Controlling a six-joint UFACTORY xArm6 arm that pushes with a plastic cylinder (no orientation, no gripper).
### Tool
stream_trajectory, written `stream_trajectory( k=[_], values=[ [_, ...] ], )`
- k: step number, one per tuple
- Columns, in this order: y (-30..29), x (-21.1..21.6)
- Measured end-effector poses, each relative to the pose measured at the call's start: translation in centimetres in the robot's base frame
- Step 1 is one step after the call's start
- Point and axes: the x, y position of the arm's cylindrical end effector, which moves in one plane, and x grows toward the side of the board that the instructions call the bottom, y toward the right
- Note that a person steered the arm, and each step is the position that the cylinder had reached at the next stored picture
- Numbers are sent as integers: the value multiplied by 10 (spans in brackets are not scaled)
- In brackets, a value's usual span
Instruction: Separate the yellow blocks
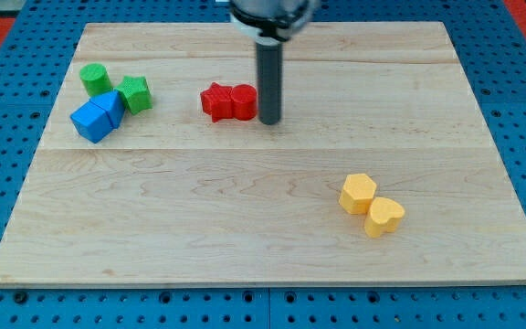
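A pale wooden board (272,228) is lying on a blue pegboard (7,183). The tool is a plain dark rod with nothing to open or clamp; my tip (269,122) is resting just beside the view's right of the red cylinder (244,100), which is touching the red star block (215,101). The yellow hexagon block (357,193) and the yellow heart block (384,216) are sitting against each other toward the view's bottom right, well apart from my tip, with bare wood lying between. At the view's left, the green cylinder (95,79), the green star block (135,93) and two blue blocks (98,116) are clustering together.
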Motion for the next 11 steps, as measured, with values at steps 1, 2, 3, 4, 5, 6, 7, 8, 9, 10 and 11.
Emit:
stream_trajectory(
  k=[1, 2, 3, 4, 5, 6, 7, 8, 9, 10, 11],
  values=[
    [74, 2],
    [117, 47],
    [117, 116],
    [146, 155],
    [165, 175],
    [144, 193],
    [110, 175],
    [66, 136],
    [24, 108],
    [101, 133],
    [120, 118]
  ],
)
